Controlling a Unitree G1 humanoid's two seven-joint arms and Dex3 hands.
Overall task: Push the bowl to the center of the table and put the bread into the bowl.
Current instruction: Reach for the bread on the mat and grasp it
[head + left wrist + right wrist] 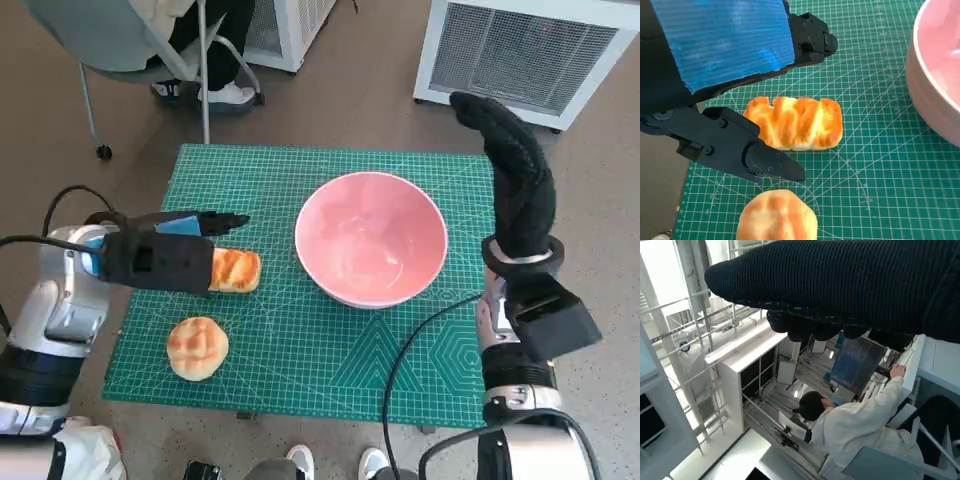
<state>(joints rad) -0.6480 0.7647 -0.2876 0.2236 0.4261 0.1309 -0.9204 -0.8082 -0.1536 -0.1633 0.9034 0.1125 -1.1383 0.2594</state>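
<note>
Your left robot hand [165, 258] hides the near end of the oblong bread [236, 270] in the head view; the left wrist view shows its black fingers [752, 152] spread apart on both sides of the ridged golden loaf, holding nothing. The round bun [197, 347] lies just below this hand. The smooth pink bowl [370, 238] stands between both hands on the green gridded surface [320, 345]. Your right robot hand [515, 180] is raised upright beside the bowl, fingers straight, empty.
</note>
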